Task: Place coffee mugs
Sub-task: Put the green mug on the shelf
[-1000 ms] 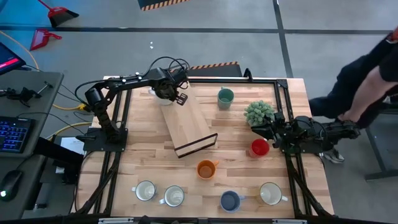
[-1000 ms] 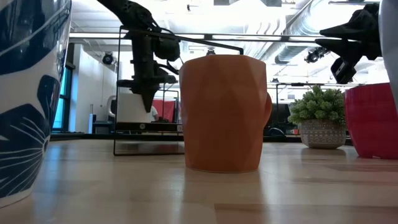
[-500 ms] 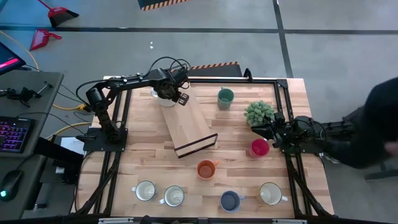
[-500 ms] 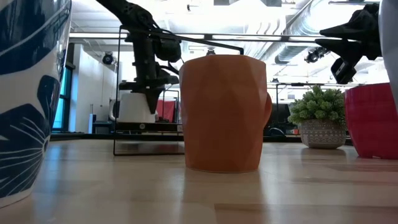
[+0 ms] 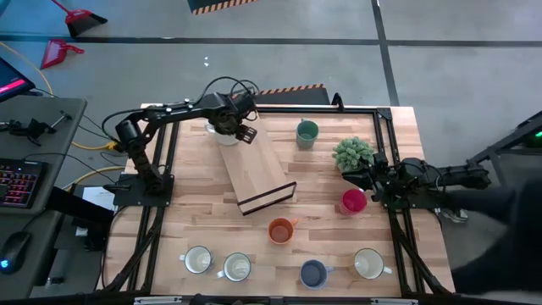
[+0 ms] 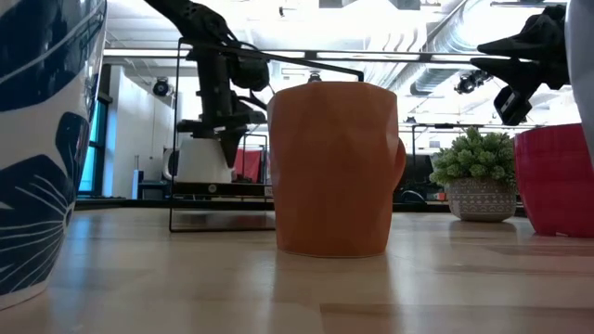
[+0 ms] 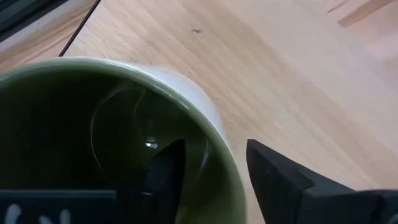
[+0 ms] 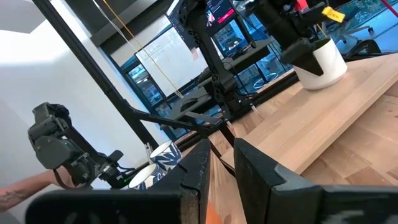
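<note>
Olive mug (image 7: pixel 124 137) rim between left gripper's open fingers

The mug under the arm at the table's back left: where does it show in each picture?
High view: the mug sits back left, under the left gripper.
Low view: left of centre, far off, white, behind the orange mug.
Left wrist view: fills the picture's left, green inside.
Right wrist view: upper right, far off.
Shared landmark: the left gripper, right at the mug in every view.
</note>
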Controlling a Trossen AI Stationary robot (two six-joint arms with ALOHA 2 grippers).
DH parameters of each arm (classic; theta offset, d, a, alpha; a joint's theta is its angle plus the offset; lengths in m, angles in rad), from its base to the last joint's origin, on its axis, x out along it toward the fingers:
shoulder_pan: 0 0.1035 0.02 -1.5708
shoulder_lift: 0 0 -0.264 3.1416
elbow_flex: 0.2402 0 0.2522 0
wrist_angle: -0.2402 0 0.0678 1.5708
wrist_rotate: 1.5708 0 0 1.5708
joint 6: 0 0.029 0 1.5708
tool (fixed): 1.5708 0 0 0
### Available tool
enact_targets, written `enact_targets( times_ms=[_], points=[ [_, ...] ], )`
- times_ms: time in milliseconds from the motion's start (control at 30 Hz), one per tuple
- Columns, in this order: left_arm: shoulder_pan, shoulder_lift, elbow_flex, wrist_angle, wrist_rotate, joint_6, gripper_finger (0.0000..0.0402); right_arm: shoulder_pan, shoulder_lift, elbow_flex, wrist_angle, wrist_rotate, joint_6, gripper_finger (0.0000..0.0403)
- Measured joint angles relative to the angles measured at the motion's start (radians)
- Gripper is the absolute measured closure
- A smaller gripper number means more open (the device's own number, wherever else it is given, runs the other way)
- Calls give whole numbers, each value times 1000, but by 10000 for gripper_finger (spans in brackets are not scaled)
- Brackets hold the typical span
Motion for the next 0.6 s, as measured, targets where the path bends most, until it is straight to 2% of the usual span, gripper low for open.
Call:
enact_targets(
  times_ms=[400, 600],
  points=[
    [-7, -188, 1, -5, -9, 19, 236, 0, 0, 0, -6, 0, -2, 345],
    [-46, -337, 1, -6, -7, 110, 236, 0, 0, 0, -5, 0, -121, 345]
  ],
)
